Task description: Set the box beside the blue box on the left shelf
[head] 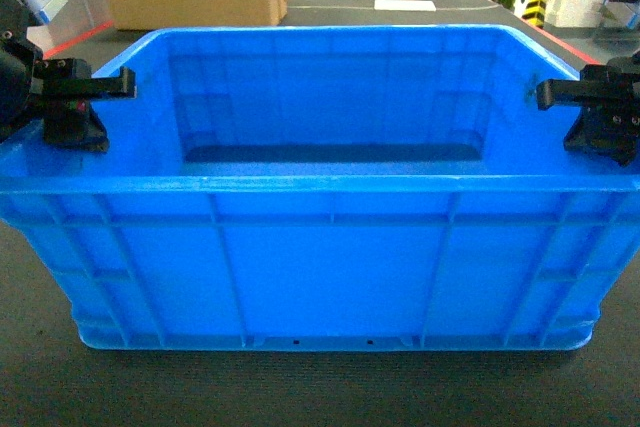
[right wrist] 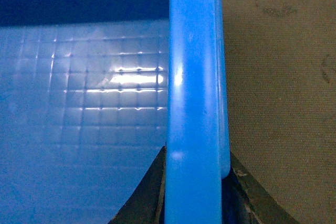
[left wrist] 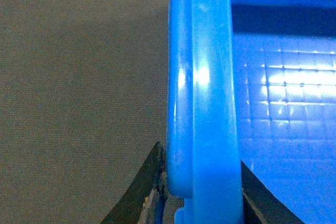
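box [head: 330,247] — on dark floor, long axis spanning left to right between arms | left gripper [head: 85,97] pinching left end rim | right gripper [head: 590,107] pinching right end rim — symmetric hold | shelf not visible

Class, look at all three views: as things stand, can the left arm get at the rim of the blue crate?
Probably yes: the left gripper already straddles the box rim, one finger outside, one inside, nothing between.
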Tool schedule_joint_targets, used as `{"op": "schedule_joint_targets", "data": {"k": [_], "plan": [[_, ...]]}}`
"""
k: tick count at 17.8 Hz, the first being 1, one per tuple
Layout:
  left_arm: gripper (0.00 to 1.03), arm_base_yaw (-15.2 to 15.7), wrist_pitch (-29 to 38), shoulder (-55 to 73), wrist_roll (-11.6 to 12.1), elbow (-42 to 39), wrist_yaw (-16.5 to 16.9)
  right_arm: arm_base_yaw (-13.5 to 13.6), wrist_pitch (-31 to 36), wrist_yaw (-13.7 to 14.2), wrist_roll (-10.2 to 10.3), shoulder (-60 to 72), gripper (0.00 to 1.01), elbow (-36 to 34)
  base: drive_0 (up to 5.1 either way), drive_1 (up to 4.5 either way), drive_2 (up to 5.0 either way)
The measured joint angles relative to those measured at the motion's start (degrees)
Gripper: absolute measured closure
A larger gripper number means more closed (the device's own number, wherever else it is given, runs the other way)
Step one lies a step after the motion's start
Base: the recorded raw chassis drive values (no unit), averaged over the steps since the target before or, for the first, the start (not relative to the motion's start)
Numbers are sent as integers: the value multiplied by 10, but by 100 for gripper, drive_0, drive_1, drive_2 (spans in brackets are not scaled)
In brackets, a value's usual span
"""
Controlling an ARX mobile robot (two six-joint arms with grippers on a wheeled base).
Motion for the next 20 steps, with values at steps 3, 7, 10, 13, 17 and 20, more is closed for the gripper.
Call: {"op": "schedule_joint_targets", "data": {"k": [3, 7, 10, 13, 17, 20], "plan": [[81, -7, 25, -14, 6, -17, -12, 7, 13, 9, 0, -9, 80, -8, 0, 0, 0], [82, -11, 129, -83, 8, -54, -38, 24, 94, 28, 6, -74, 81, -38, 0, 0, 0], [82, -17, 202, -160, 7, -78, -52, 29, 155, 44, -7, -148, 81, -53, 0, 0, 0], [82, -25, 234, -196, 11, -111, -64, 29, 174, 46, -17, -174, 81, -74, 0, 0, 0], [82, -27, 238, -198, 16, -134, -69, 29, 169, 47, -17, -175, 81, -91, 0, 0, 0], [82, -27, 244, -199, 17, -134, -69, 29, 173, 47, -17, -175, 81, -91, 0, 0, 0]]}}
